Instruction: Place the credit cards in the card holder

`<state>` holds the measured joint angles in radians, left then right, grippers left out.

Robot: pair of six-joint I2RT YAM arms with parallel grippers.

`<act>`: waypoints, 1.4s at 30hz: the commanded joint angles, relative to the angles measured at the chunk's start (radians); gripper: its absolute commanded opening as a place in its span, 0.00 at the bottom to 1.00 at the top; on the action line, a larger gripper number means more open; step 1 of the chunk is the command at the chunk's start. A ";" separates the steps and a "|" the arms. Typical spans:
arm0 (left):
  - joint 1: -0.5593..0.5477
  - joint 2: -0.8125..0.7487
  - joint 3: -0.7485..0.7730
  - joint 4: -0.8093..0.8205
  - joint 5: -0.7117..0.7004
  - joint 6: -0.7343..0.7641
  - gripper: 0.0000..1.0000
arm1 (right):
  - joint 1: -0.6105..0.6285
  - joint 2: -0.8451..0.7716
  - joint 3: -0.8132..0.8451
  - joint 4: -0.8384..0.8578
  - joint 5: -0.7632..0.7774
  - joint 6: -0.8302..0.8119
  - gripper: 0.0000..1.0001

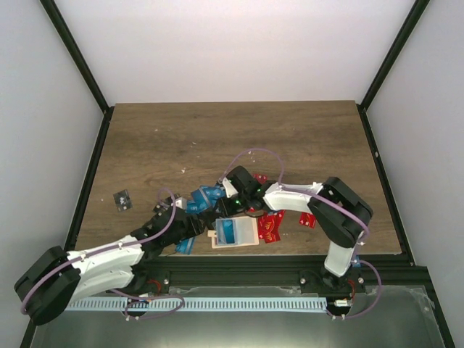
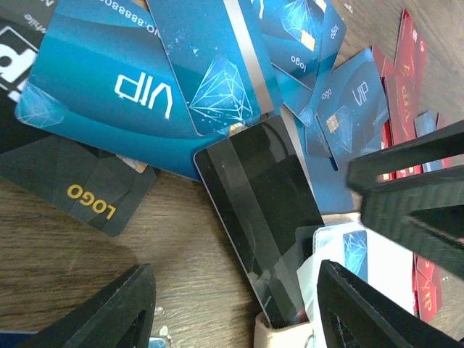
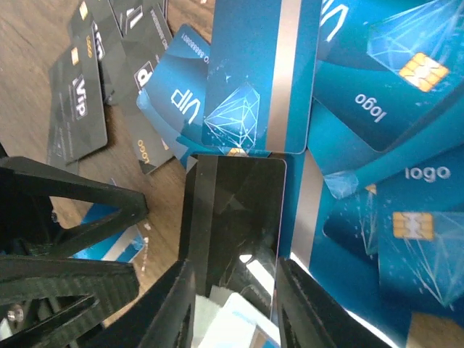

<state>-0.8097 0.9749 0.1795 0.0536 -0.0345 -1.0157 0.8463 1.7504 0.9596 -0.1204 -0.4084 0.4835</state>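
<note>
Wood-grain counter (image 1: 290, 138), white walls round it. The card holder (image 1: 248, 233) lies at the middle of the near edge, a blue card (image 1: 226, 232) already lying on or in it. The credit cards (image 1: 206, 197) are heaped just behind it; red cards (image 1: 270, 227) lie on its right side, and one stray dark card (image 1: 122, 199) sits well apart by the left edge.

Both arms crowd the holder, probably so one can steady it while the other feeds a card in. The left gripper (image 2: 232, 319) is spread wide with nothing pinched, and the holder's corner shows between its fingers. The right gripper (image 3: 235, 290) is set narrow, its fingers flanking a black card (image 2: 261, 217). Whether it is really clamped on the card I cannot tell. The card's near end points down at the holder, so this looks like an insertion in progress.

The top view gives the layout but hides the black card under the arms. The left wrist view shows that card's stripe and its end meeting the beige rim. The right wrist view shows the fingers at the card's long edges.
</note>
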 commanded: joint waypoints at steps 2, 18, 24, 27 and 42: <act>0.017 0.052 -0.002 0.084 0.037 -0.039 0.62 | -0.006 0.070 0.047 0.063 -0.041 -0.021 0.28; 0.059 0.211 -0.037 0.263 0.160 -0.078 0.57 | -0.019 0.113 -0.029 0.090 -0.014 0.008 0.17; 0.064 0.274 -0.037 0.331 0.175 -0.076 0.55 | -0.019 0.125 -0.043 0.115 -0.036 0.023 0.14; 0.064 0.306 -0.049 0.378 0.189 -0.082 0.53 | -0.019 0.128 -0.047 0.123 -0.048 0.028 0.14; 0.064 0.308 -0.081 0.553 0.183 -0.089 0.44 | -0.019 0.150 -0.076 0.185 -0.112 0.059 0.06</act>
<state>-0.7437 1.2835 0.1211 0.5716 0.1360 -1.1007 0.8124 1.8576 0.9062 0.0582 -0.4637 0.5308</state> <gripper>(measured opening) 0.441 0.066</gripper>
